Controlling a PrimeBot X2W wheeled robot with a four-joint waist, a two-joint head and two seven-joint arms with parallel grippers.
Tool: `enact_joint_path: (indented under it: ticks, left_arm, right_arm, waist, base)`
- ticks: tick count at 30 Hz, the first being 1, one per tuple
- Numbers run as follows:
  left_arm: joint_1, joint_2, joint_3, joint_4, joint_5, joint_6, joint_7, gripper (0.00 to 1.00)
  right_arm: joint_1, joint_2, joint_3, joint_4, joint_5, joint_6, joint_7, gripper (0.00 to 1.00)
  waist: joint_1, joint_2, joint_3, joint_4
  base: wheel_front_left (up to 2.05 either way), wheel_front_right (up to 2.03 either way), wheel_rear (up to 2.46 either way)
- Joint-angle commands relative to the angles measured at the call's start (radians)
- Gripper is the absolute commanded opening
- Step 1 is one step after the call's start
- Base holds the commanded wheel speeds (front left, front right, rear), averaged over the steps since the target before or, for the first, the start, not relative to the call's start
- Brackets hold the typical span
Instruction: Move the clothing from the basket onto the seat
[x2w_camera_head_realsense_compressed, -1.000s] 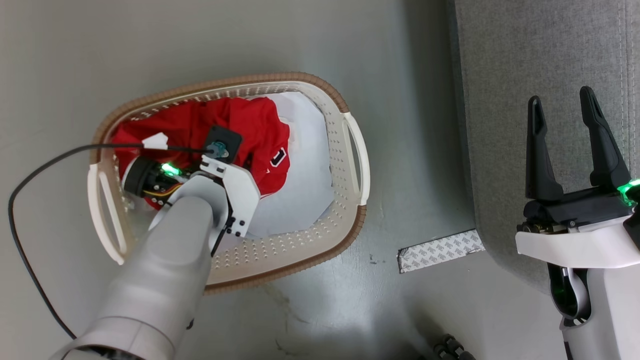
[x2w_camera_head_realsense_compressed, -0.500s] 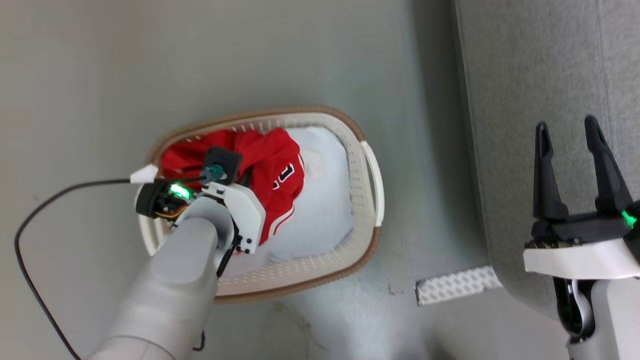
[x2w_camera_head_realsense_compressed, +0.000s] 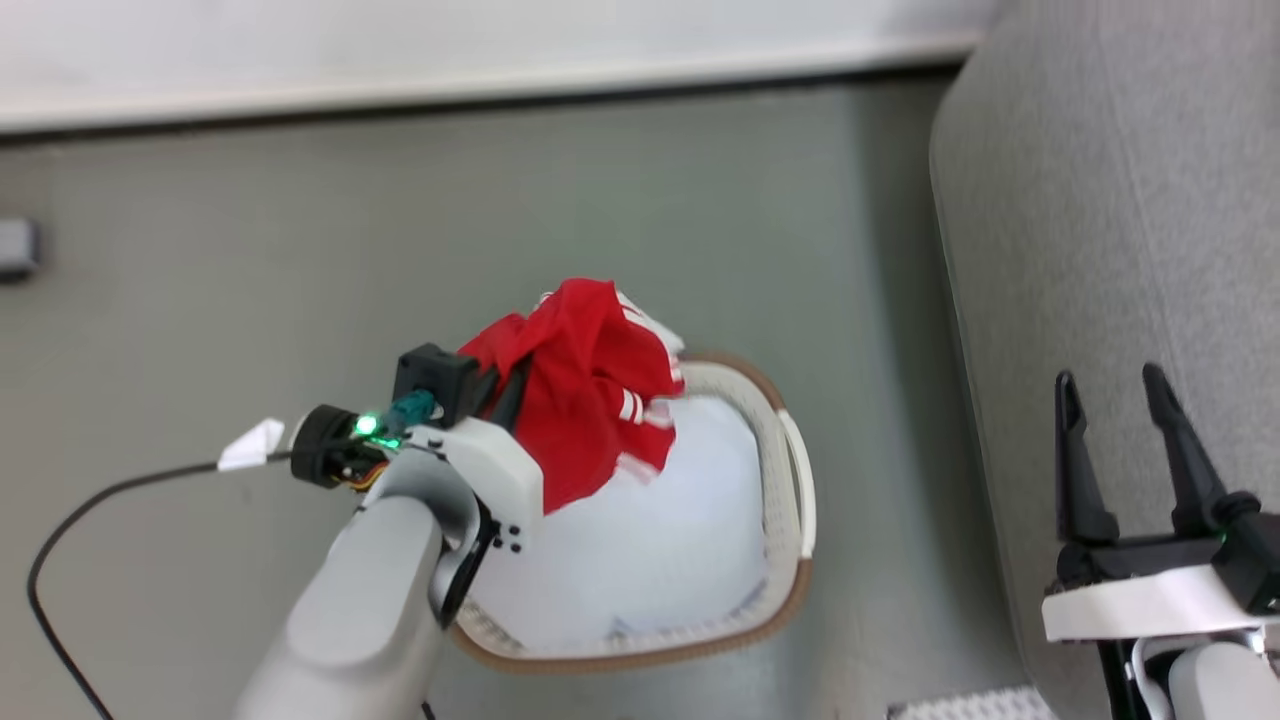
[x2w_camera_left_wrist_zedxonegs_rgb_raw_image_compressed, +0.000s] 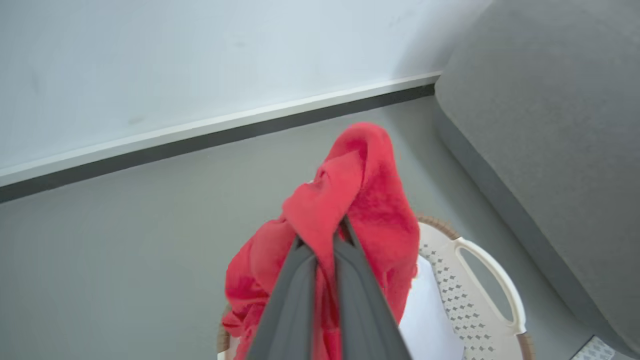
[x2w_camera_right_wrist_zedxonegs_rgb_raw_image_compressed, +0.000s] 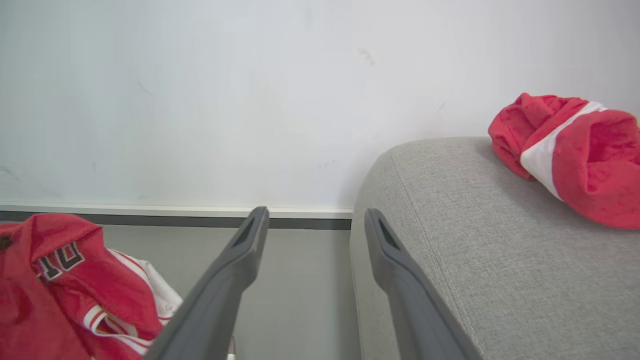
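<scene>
**A:** Two garments, logged by position. Leftmost is the left end effector (x2w_camera_left_wrist_zedxonegs_rgb_raw_image_compressed: 322, 235), clamped narrow on a fold of a red garment (x2w_camera_head_realsense_compressed: 590, 400). The garment hangs bunched above the basket (x2w_camera_head_realsense_compressed: 795, 500), its lower folds draping toward the white sheet (x2w_camera_head_realsense_compressed: 650, 560) inside.

**B:** Handling?

**A:** Judged light and limp, with no stiffness; it sags wherever it is unsupported. A pinch on a thick gathered fold suits it, since a single thin layer might slip out.

**B:** Further right?

**A:** The seat (x2w_camera_head_realsense_compressed: 1120, 250), near the basket. The right end effector (x2w_camera_head_realsense_compressed: 1107, 376) hovers before it, spread wide and empty. The other red garment (x2w_camera_right_wrist_zedxonegs_rgb_raw_image_compressed: 565, 155) lies crumpled on the seat.
</scene>
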Motion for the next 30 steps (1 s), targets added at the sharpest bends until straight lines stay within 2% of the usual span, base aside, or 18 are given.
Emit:
enact_joint_path:
  ticks: [1, 5, 10, 15, 19, 25, 30]
  left_arm:
    - [0.02, 0.012, 0.003, -0.016, -0.006, 0.005, 0.004, 0.0]
    - [0.131, 0.049, 0.017, -0.265, -0.026, 0.035, 0.092, 0.0]
    - [0.267, 0.106, 0.047, -0.588, -0.043, 0.093, 0.196, 0.0]
    - [0.382, 0.145, 0.087, -0.809, -0.051, 0.154, 0.239, 0.0]
    - [0.474, 0.167, 0.115, -0.893, -0.055, 0.185, 0.227, 0.0]
    - [0.618, 0.181, 0.159, -0.944, -0.082, 0.23, 0.199, 0.0]
    - [0.703, 0.193, 0.184, -0.967, -0.107, 0.247, 0.188, 0.0]
  right_arm:
    - [0.012, -0.001, -0.001, 0.004, -0.002, -0.003, 0.001, 1.0]
    - [0.037, -0.001, 0.001, 0.015, 0.002, -0.003, 0.001, 1.0]
    - [0.062, -0.001, 0.007, 0.025, 0.006, -0.003, 0.001, 1.0]
    - [0.094, -0.001, 0.014, 0.039, 0.004, -0.003, 0.001, 1.0]
    - [0.129, -0.001, 0.018, 0.053, -0.003, -0.003, 0.001, 1.0]
    - [0.195, -0.001, 0.026, 0.067, -0.013, -0.003, 0.001, 1.0]
    - [0.24, -0.001, 0.034, 0.072, -0.022, -0.003, 0.001, 1.0]
  waist:
    - [0.0003, 0.0, -0.058, 0.032]
    - [0.0003, 0.0, -0.111, 0.04]
    - [0.0003, 0.0, -0.174, 0.042]
    - [0.0003, 0.0, -0.24, 0.039]
    - [0.0003, 0.0, -0.298, 0.038]
    - [0.0003, 0.0, -0.38, 0.035]
    - [0.0003, 0.0, -0.42, 0.038]
  base:
    - [0.0, 0.0, 0.0]
    - [0.0, 0.0, 0.0]
    - [0.0, 0.0, 0.0]
    - [0.0, 0.0, 0.0]
    - [0.0, 0.0, 0.0]
    - [0.0, 0.0, 0.0]
    - [0.0, 0.0, 0.0]
